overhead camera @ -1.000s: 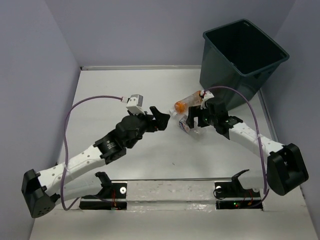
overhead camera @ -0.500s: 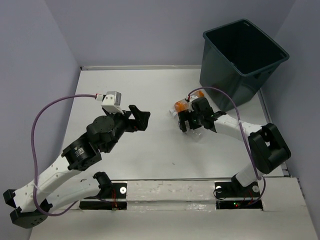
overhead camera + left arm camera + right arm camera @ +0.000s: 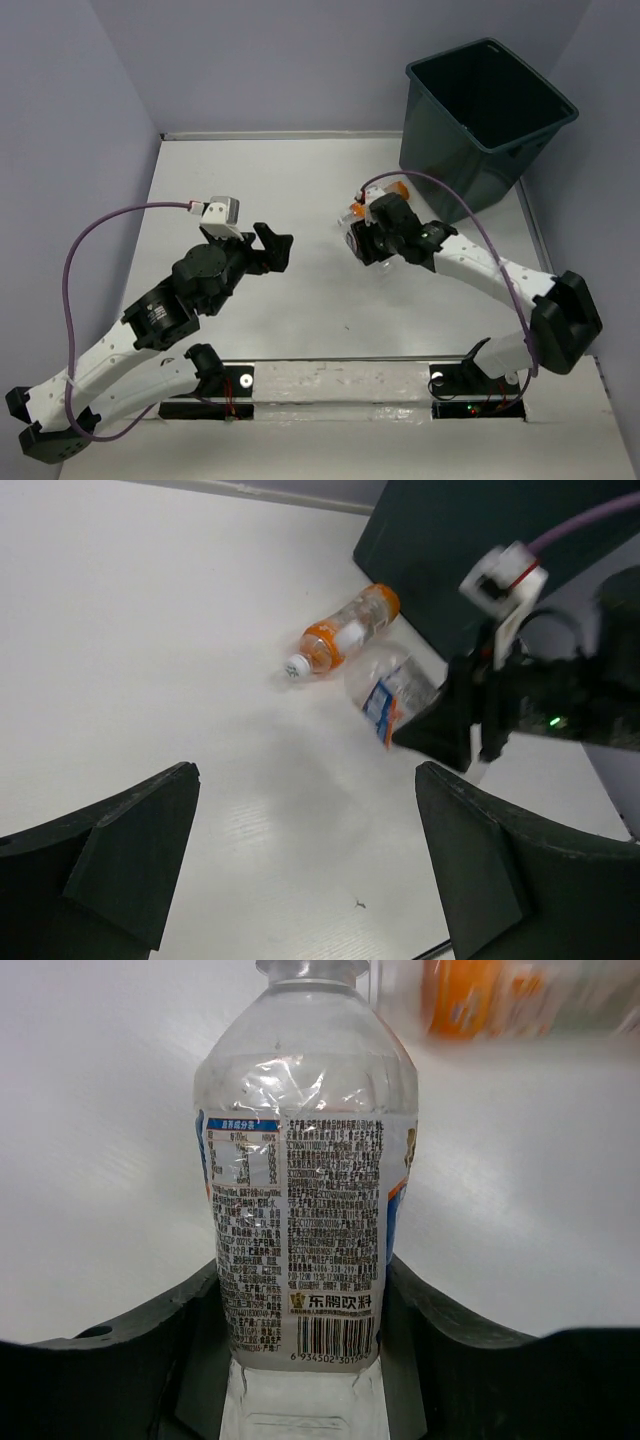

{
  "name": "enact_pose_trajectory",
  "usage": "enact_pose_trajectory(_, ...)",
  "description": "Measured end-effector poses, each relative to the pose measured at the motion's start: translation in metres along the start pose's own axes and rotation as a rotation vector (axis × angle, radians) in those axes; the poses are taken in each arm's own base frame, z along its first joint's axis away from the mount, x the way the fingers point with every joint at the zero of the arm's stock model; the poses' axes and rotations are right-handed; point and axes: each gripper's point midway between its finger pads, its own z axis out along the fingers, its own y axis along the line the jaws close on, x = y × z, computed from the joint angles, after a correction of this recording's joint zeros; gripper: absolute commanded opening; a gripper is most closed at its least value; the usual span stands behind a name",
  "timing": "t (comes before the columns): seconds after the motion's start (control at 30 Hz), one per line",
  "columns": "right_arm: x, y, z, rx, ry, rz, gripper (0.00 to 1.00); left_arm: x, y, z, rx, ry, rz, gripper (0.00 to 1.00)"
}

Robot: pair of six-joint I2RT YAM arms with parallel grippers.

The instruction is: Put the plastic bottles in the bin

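Jaws of our right gripper (image 3: 362, 244) pinching clear crinkly bottle (image 3: 300, 1160), our left gripper (image 3: 305, 780) spread wide, orange bottle (image 3: 345, 640) near square bin (image 3: 490, 100)

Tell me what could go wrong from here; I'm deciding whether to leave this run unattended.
1. The right gripper holds the clear plastic bottle with the blue-and-white label only near its base, so it could slip or pivot out during the lift.
2. The dark teal-grey plastic bin has tall walls; a low carry might knock the bottle against its rim.
3. The orange-banded plastic bottle lies close beside the grip and could get nudged away.
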Motion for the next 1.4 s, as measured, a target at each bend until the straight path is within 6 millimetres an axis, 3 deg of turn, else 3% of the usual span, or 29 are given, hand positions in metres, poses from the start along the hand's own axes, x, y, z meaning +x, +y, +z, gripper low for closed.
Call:
enact_pose_trajectory(0.03,-0.013,0.001,-0.010,-0.002,-0.032,0.004,0.39,0.006,0.000,0.002,0.002,0.013,-0.001,0.99)
enact_pose_trajectory(0.13,-0.103,-0.002,-0.076,0.020,-0.297,0.028,0.39,0.023,-0.001,0.007,0.022,0.044,-0.009,0.99)
enact_pose_trajectory(0.17,-0.123,-0.006,-0.093,0.040,-0.358,0.035,0.39,0.029,-0.003,0.010,0.030,0.055,-0.013,0.99)
enact_pose_trajectory(0.2,-0.162,-0.012,-0.125,0.067,-0.473,0.046,0.39,0.032,-0.004,0.012,0.034,0.061,-0.014,0.99)
enact_pose_trajectory(0.27,-0.214,-0.028,-0.174,0.128,-0.641,0.063,0.39,0.037,-0.011,0.019,0.051,0.074,-0.021,0.99)
enact_pose_trajectory(0.33,-0.263,-0.069,-0.218,0.240,-0.795,0.108,0.39,0.043,-0.017,0.028,0.059,0.089,-0.025,0.99)
enact_pose_trajectory(0.37,-0.290,-0.107,-0.248,0.338,-0.897,0.159,0.39,0.046,-0.020,0.033,0.060,0.097,-0.025,0.99)
enact_pose_trajectory(0.4,-0.296,-0.129,-0.255,0.393,-0.917,0.182,0.39,0.050,-0.022,0.038,0.056,0.106,-0.026,0.99)
enact_pose_trajectory(0.43,-0.310,-0.168,-0.276,0.497,-0.978,0.228,0.40,0.054,-0.023,0.043,0.050,0.116,-0.025,0.99)
enact_pose_trajectory(0.5,-0.314,-0.214,-0.283,0.615,-0.996,0.269,0.49,0.068,-0.026,0.060,0.034,0.143,-0.012,0.99)
enact_pose_trajectory(0.53,-0.314,-0.246,-0.284,0.690,-0.993,0.292,0.63,0.078,-0.027,0.070,0.023,0.162,0.003,0.99)
enact_pose_trajectory(0.57,-0.314,-0.261,-0.281,0.725,-0.984,0.302,0.88,0.088,-0.027,0.080,0.010,0.181,0.022,0.99)
enact_pose_trajectory(0.6,-0.312,-0.284,-0.270,0.774,-0.956,0.313,0.95,0.096,-0.026,0.087,-0.003,0.197,0.039,0.99)
enact_pose_trajectory(0.67,-0.303,-0.309,-0.244,0.814,-0.889,0.321,1.00,0.111,-0.025,0.105,-0.038,0.234,0.097,0.99)
enact_pose_trajectory(0.77,-0.288,-0.323,-0.212,0.810,-0.802,0.350,1.00,0.124,-0.030,0.138,-0.070,0.257,0.196,0.99)
enact_pose_trajectory(0.83,-0.280,-0.318,-0.199,0.755,-0.770,0.373,1.00,0.128,-0.033,0.158,-0.068,0.263,0.266,0.99)
enact_pose_trajectory(0.97,-0.278,-0.278,-0.215,0.577,-0.825,0.401,0.99,0.133,-0.045,0.202,-0.010,0.278,0.374,0.99)
enact_pose_trajectory(1.1,-0.263,-0.196,-0.255,0.347,-0.932,0.381,0.99,0.139,-0.051,0.251,0.035,0.307,0.462,0.99)
enact_pose_trajectory(1.17,-0.248,-0.156,-0.259,0.228,-0.958,0.359,0.99,0.146,-0.051,0.272,0.053,0.328,0.508,0.99)
enact_pose_trajectory(1.2,-0.240,-0.139,-0.253,0.165,-0.947,0.346,0.98,0.150,-0.052,0.278,0.067,0.338,0.527,0.99)
enact_pose_trajectory(1.3,-0.216,-0.120,-0.236,0.088,-0.913,0.344,0.98,0.169,-0.054,0.297,0.109,0.387,0.581,0.99)
enact_pose_trajectory(1.4,-0.185,-0.110,-0.194,0.041,-0.804,0.358,0.98,0.182,-0.057,0.315,0.152,0.414,0.612,0.99)
